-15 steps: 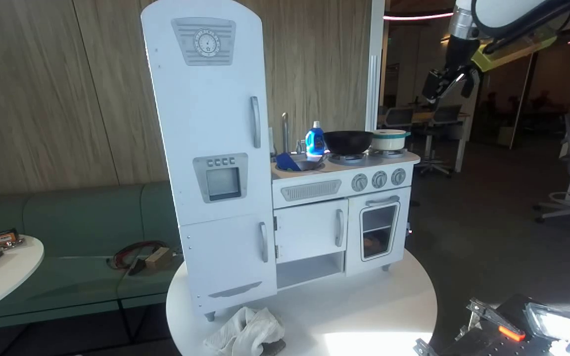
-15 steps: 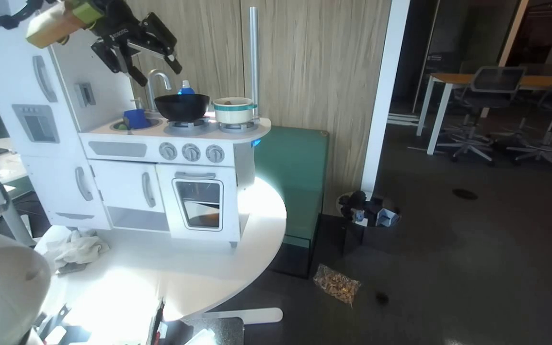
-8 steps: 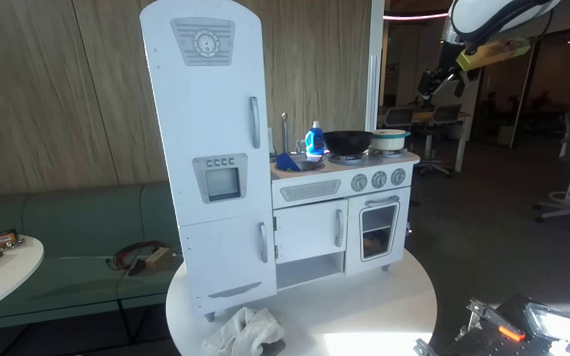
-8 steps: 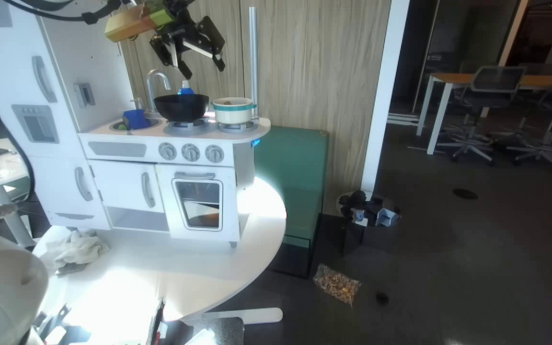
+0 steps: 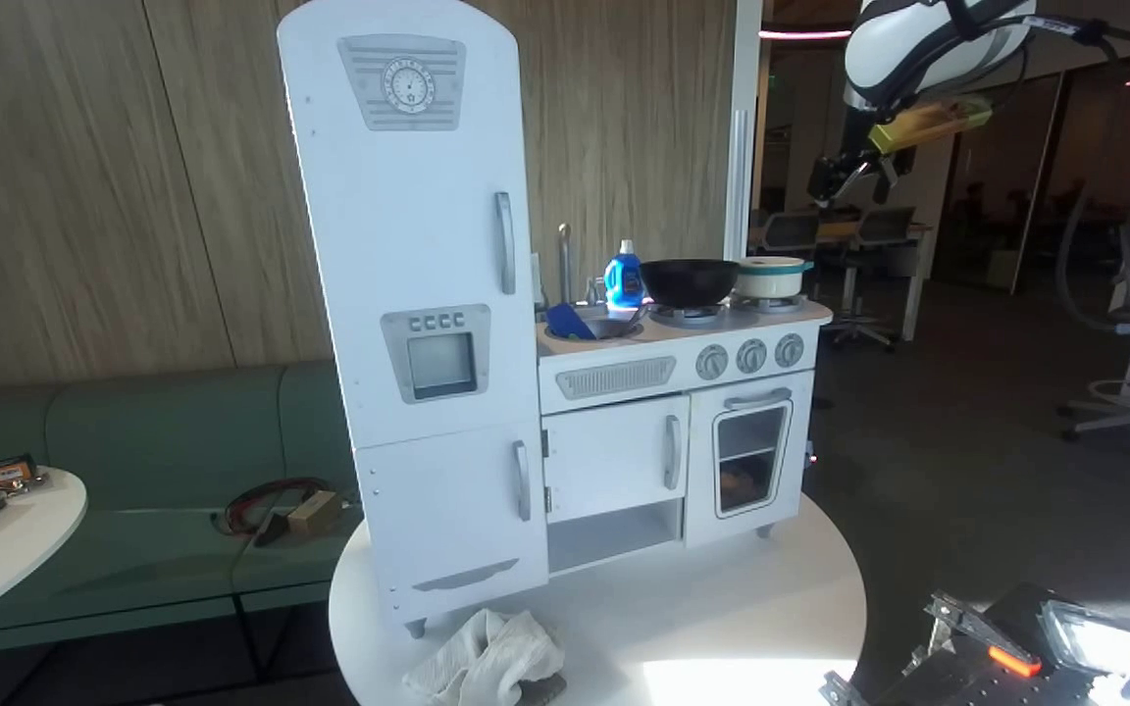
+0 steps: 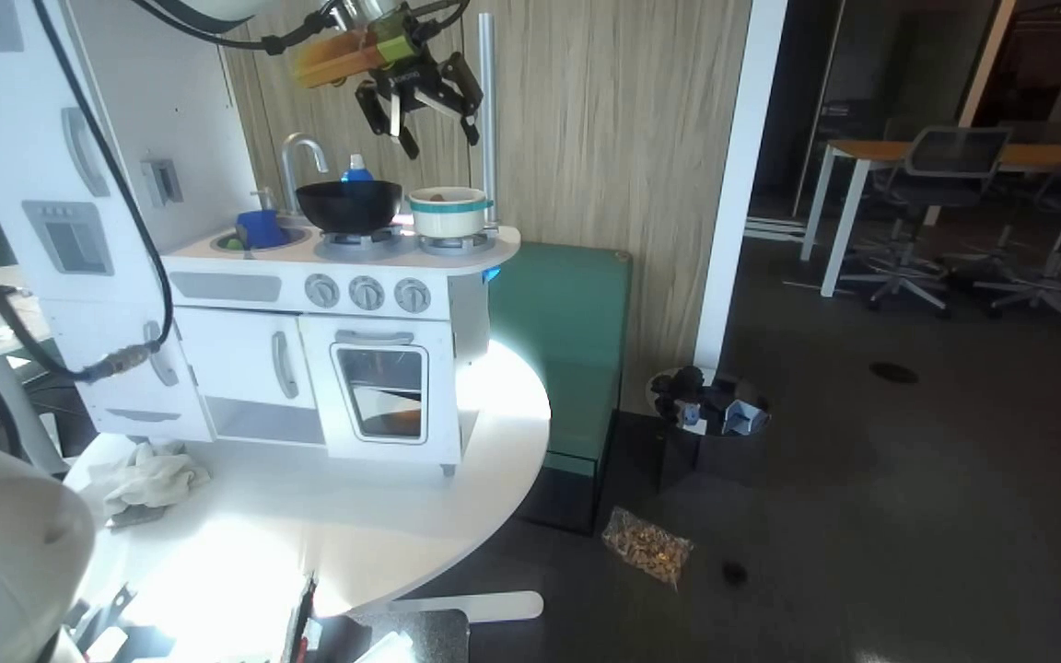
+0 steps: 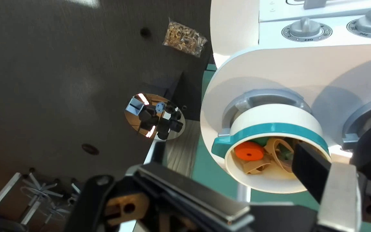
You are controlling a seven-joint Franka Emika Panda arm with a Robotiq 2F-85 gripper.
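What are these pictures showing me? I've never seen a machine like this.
This is a robot arm ending in an end effector, its version of a hand. Two views come from cameras outside it, the third from one on its wrist. A toy kitchen stands on a round white table, near a crumpled cloth. On top sit a deep black pan and a white-and-teal pot with an orange piece inside. The end effector is open, holds nothing, and hangs higher than the pot.
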